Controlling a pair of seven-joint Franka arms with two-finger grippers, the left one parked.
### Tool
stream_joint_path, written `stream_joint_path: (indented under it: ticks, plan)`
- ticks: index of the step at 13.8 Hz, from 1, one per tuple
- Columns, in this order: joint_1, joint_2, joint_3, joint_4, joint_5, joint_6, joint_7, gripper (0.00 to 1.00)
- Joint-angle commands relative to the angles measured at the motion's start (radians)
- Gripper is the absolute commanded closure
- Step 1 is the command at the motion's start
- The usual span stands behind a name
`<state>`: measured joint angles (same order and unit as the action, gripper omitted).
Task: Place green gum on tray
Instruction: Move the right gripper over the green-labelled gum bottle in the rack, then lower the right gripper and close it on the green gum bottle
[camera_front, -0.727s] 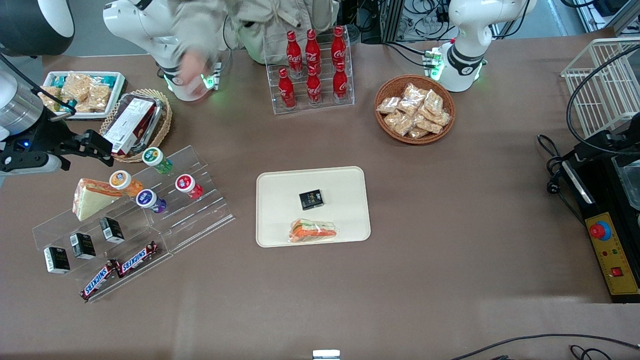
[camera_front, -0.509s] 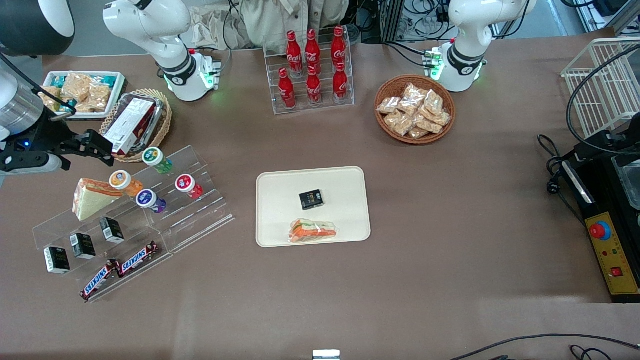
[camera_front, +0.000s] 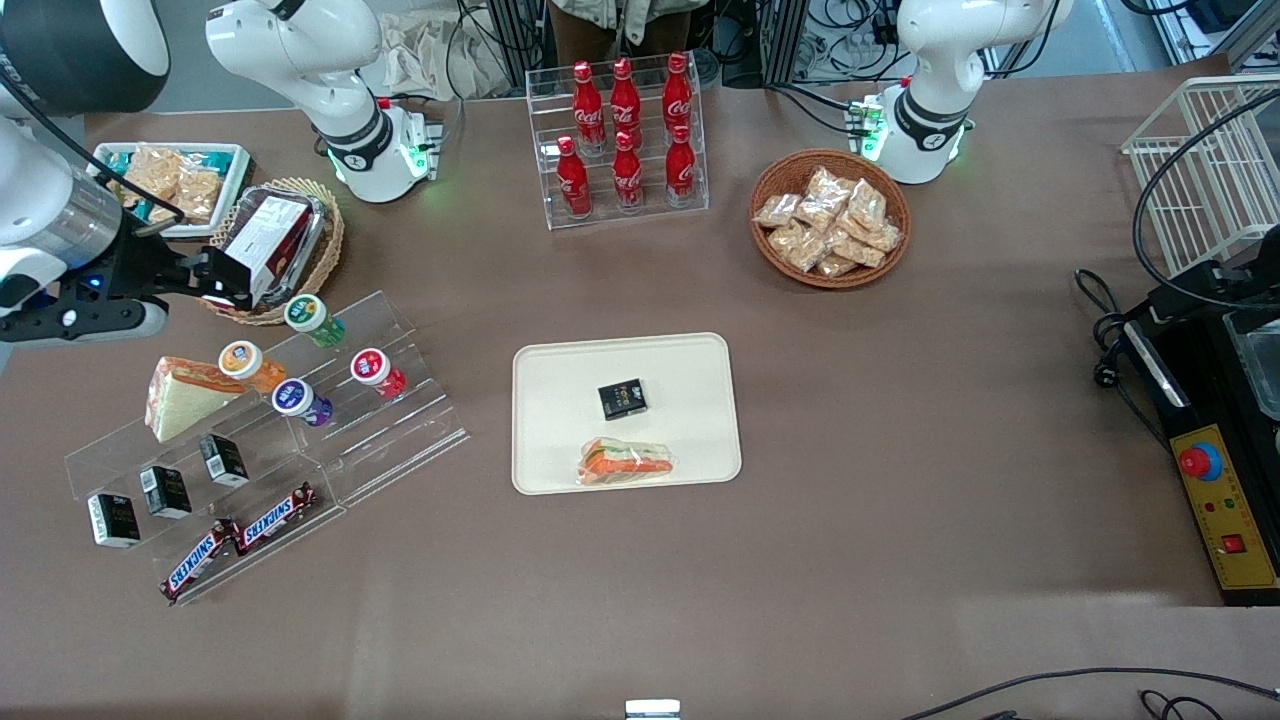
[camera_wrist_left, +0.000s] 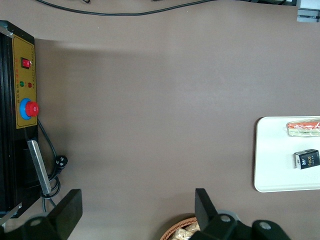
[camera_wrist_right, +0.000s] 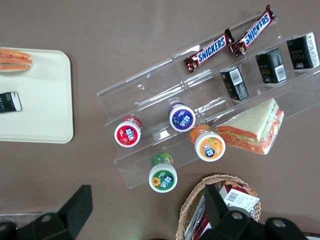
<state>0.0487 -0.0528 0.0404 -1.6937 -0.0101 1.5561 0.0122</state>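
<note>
Green gum (camera_front: 313, 319) stands on the clear stepped rack's (camera_front: 400, 420) top step, toward the working arm's end of the brown table (camera_front: 900, 450). Above the wicker basket (camera_front: 325, 250) beside it, the gripper (camera_front: 225, 285) hangs wide open, holding nothing. Well apart sits the tray (camera_front: 560, 370), much of it bare.

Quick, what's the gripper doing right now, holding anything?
Gripper: open, holding nothing, above the wicker basket, near the green gum.
</note>
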Motion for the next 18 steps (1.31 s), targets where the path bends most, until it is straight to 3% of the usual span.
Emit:
stream_joint_path:
  ticks: [1, 9, 12, 18]
  plan:
    - [0.0, -0.038, -0.005, -0.107, -0.01, 0.053, -0.011, 0.0]
    - [-0.003, -0.188, -0.037, -0.512, -0.01, 0.352, -0.029, 0.0]
    - [-0.001, -0.222, -0.091, -0.63, -0.007, 0.453, -0.081, 0.0]
    - [0.0, -0.272, -0.097, -0.793, 0.03, 0.588, -0.075, 0.0]
